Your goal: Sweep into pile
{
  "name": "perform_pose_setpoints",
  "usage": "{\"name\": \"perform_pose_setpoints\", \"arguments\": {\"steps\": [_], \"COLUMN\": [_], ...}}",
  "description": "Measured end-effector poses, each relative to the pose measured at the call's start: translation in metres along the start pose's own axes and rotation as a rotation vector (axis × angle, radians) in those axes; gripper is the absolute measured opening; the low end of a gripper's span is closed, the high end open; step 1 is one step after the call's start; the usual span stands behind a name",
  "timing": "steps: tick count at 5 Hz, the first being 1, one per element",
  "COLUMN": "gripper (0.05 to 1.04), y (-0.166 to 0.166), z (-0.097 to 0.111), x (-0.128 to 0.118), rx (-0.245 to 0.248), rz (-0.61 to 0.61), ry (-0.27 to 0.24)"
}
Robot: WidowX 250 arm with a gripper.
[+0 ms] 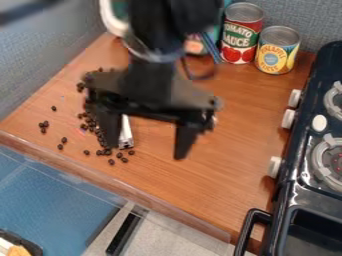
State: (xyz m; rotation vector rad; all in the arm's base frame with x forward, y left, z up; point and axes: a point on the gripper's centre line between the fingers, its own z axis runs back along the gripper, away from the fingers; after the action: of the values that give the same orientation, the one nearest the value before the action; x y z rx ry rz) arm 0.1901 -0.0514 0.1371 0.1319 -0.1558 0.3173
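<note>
1. Your gripper (145,150) hangs open.
2. Dark beans (90,121) lie scattered on the wooden counter (234,125), beside a white strip (125,136).
3. Your hasty sweep could fling beans over the near edge; a low fingertip could pin some.

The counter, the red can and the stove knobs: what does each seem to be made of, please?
The counter looks like satin wood or laminate, with brown grain. The red can seems metal, with a bare grey rim above its printed label. The stove knobs look like smooth plastic, evenly white without metallic shine, though painted metal is possible.
</note>
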Motion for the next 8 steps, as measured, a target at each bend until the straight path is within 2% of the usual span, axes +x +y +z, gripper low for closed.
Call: {"name": "perform_pose_setpoints", "arguments": {"steps": [1, 2, 3, 5, 8], "gripper": [1.001, 1.001, 1.001, 1.001, 1.000], "y": [-0.008, -0.009, -0.012, -0.021, -0.010], "z": [-0.016, -0.043, -0.061, -0.090, -0.118], "x": [0.009, 0.020, 0.037, 0.064, 0.093], "rx": [0.000, 0.038, 0.059, 0.070, 0.030], "rz": [0.045, 0.117, 0.178, 0.273, 0.327], "ry": [-0.001, 0.028, 0.040, 0.062, 0.076]}}
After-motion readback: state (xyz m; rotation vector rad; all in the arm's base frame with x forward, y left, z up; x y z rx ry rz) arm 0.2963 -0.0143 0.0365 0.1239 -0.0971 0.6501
